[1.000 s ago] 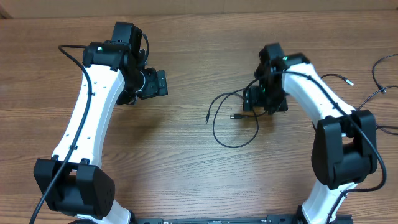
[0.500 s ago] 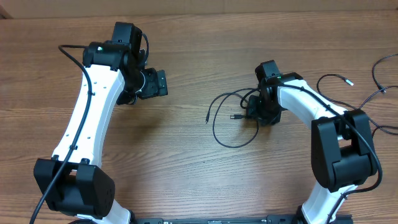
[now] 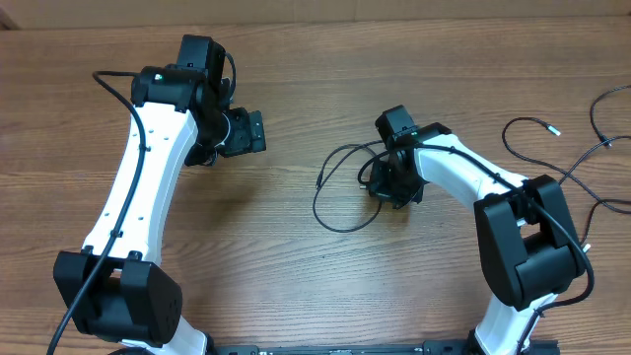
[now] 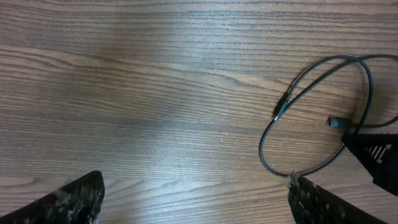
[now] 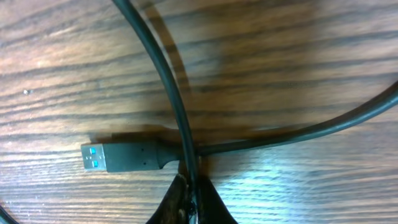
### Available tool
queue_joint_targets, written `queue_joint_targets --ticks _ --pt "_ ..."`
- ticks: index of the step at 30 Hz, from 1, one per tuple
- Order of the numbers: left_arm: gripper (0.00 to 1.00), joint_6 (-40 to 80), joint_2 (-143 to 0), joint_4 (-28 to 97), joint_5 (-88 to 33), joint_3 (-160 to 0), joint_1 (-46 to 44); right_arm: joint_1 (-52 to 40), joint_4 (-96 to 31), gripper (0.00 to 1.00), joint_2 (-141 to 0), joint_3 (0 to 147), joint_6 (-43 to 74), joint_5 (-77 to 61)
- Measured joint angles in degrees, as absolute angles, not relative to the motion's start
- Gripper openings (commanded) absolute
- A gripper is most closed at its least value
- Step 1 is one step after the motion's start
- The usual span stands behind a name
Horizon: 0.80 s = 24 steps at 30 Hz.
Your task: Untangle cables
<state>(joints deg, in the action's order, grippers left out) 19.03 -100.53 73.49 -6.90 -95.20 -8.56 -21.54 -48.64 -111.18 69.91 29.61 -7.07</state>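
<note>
Noting on your wooden table (image 3: pixel 296 296): left gripper (image 3: pixel 246 131) hovers with jaws spread wide, holding nothing. Right gripper (image 5: pixel 191 199) is pinched tight on the black cable loop (image 4: pixel 260 149) at mid-table, just beside its blue-tongued USB plug (image 5: pixel 118 157).

The worktop (image 3: pixel 296 286) is warm brown wood, streaked with fine darker grain and paler bands. The cable (image 5: pixel 163 68) on it is plain greyish black, and its plug (image 5: pixel 118 157) has a black body, a silvery metal shell and a bright blue insert. The left arm (image 3: pixel 148 177) and right arm (image 3: pixel 455 170) are glossy white with black joints.
</note>
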Motion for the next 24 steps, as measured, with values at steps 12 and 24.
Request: queue_joint_targets --ticks 12,24 --pt "0.94 19.03 -100.53 73.56 -6.90 -95.15 -8.56 -17.87 -67.05 0.04 -111.07 87.77 24.80 -4.86" --pt "0.94 19.03 -100.53 73.89 -6.92 -95.11 -8.56 -0.62 -84.64 0.04 -108.84 128.86 21.15 13.85"
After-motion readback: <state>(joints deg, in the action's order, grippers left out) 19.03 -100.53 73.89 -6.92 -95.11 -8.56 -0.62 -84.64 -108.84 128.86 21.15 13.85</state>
